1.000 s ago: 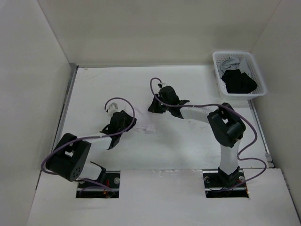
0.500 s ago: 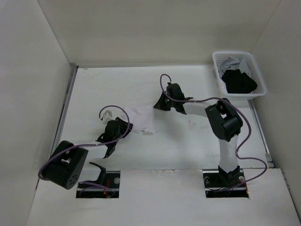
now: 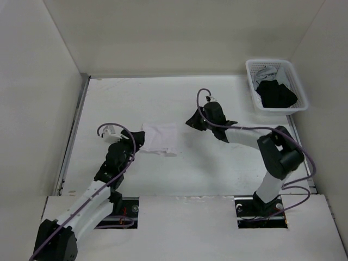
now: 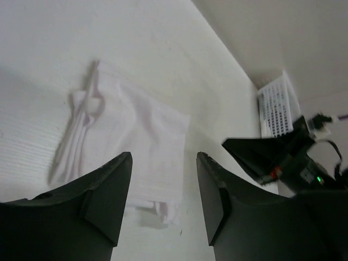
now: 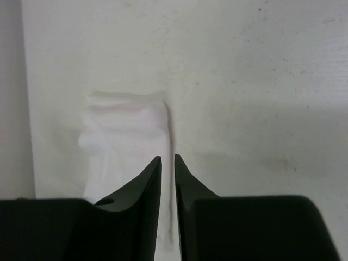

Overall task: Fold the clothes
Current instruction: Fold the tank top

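Clothes lie as a compact folded rectangle flat on the table, left of centre in the top view. Left pincer is beside the bundle's left edge, jaws wide apart, gripping nothing. Right pincer is near the bundle's right side and clear of it. Its jaws are parted only a narrow slit, with nothing between them.

The cloth's near edge is mostly clear of the left gripper's fingers. Its lower part is covered behind the right gripper — the fold's layers blur together.
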